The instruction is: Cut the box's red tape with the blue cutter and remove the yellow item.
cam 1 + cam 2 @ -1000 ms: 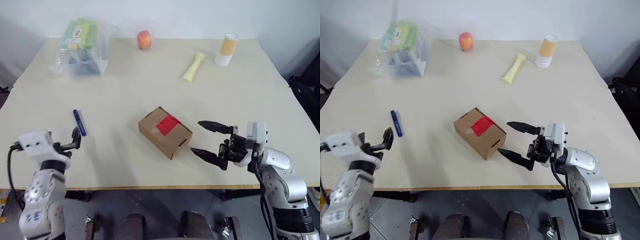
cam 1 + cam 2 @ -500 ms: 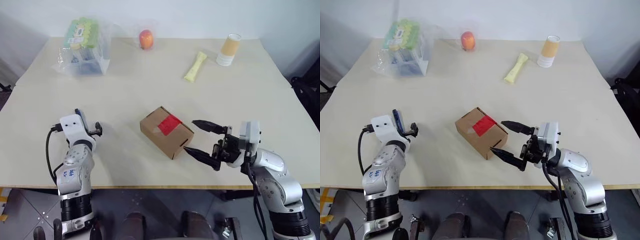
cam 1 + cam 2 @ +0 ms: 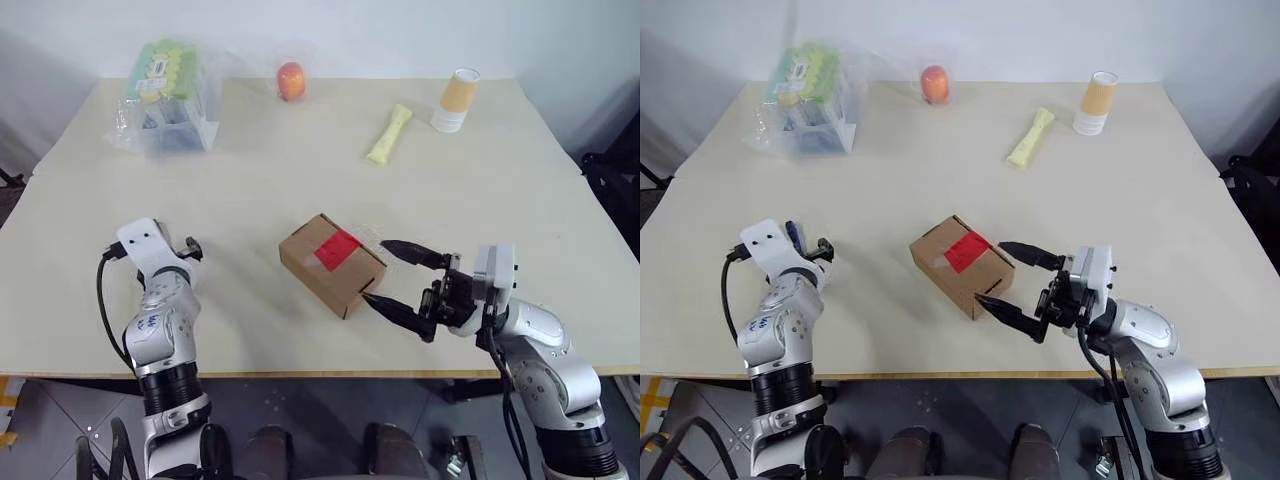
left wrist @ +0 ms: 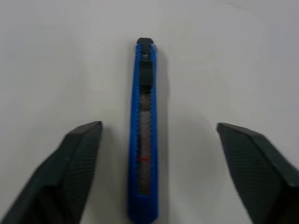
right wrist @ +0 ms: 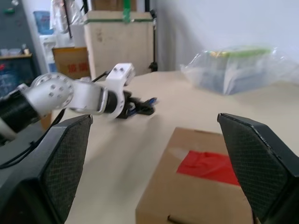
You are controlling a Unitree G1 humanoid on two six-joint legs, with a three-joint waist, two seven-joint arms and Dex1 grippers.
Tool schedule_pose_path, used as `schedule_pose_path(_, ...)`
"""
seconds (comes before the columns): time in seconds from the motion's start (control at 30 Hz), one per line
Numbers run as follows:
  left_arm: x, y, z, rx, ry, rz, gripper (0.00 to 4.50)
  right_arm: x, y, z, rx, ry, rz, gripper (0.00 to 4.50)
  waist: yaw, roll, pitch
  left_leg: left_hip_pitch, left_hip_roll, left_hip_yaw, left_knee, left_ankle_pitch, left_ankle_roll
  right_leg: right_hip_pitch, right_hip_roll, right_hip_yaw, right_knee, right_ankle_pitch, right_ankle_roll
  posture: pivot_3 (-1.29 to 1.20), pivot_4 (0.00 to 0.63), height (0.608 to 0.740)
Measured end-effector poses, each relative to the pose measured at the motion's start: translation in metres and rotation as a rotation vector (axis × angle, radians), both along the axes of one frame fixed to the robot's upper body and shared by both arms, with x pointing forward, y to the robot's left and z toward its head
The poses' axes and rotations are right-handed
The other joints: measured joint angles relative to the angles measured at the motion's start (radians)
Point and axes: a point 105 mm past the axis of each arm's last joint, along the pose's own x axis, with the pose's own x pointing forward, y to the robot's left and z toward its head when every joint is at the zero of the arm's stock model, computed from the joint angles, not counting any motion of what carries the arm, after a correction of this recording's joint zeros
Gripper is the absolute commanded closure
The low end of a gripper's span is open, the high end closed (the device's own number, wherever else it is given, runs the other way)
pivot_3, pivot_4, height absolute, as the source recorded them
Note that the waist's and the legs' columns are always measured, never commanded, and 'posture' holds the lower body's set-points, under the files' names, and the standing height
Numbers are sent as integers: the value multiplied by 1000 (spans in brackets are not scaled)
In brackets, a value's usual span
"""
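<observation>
The blue cutter (image 4: pixel 144 135) lies flat on the table at the left, between the two spread fingers of my left gripper (image 4: pixel 157 126), which touch neither side of it. That gripper (image 3: pixel 817 250) is open. The brown box (image 3: pixel 330 268) sits mid-table with the red tape (image 3: pixel 337 248) across its top. My right gripper (image 3: pixel 375 270) is open, its fingers (image 5: pixel 60 163) straddling the box's right end without pressing it. The yellow item is at the table's far side.
At the table's far side stand a clear bag of green-topped items (image 3: pixel 165 95), an orange-red fruit (image 3: pixel 290 78), a pale yellow packet (image 3: pixel 388 135) and a paper cup (image 3: pixel 455 98). Bare tabletop (image 3: pixel 240 190) separates the cutter from the box.
My left arm swung forward from the table's front-left edge and brought its gripper down around the cutter. The right gripper stays by the box's end.
</observation>
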Motion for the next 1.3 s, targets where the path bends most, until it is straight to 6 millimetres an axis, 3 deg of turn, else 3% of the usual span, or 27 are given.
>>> schedule_pose_path(0.3, -7, 9, -9, 19, 38, 51, 4013, 5, -1, 5, 16, 4, -26, 0, 1, 2, -1, 0, 0, 0, 0, 0, 0, 0, 0, 0, 0, 0, 0, 0, 150, 740)
schedule_pose_path(0.5, -14, 8, -12, 41, 40, 31, 4073, 9, 0, 11, 52, 22, -47, 0, 0, 4, -2, 0, 0, 0, 0, 0, 0, 0, 0, 0, 0, 0, 0, 0, 150, 740)
schedule_pose_path(0.67, -16, 1, -8, -9, -92, -139, 4073, 6, 1, 13, 28, 25, -37, 0, 7, 5, -3, -1, 0, 0, 0, 0, 0, 0, 0, 0, -1, 0, 0, 0, 150, 740)
schedule_pose_path(0.8, -25, -17, -6, -54, -173, -483, 4073, 4, 0, 14, 4, 15, -36, 0, 3, 4, -2, -2, 0, 0, 0, 0, 0, -1, 0, 0, -1, 0, 0, 0, 150, 740)
schedule_pose_path(1.03, -84, -53, 8, 177, -136, -1298, 4073, -5, -10, 6, -67, 30, -27, 0, -2, 4, 0, -2, 2, 3, -5, -1, 0, -3, 1, 0, -5, 0, -1, 0, 150, 740)
schedule_pose_path(1.13, -103, -74, 2, 295, -70, -1593, 4073, -18, -11, 1, -128, 47, 22, 574, 7, 6, 1, -2, 1, 4, -5, -1, 1, -2, 1, 0, -8, 0, -1, 0, 150, 740)
schedule_pose_path(1.3, -115, -130, -12, 464, -12, -2007, 4073, -61, -17, -27, -372, 215, 197, 2378, 21, 5, 1, -3, 1, 6, -3, -2, 3, -1, 1, 0, -10, 0, -1, 0, 150, 740)
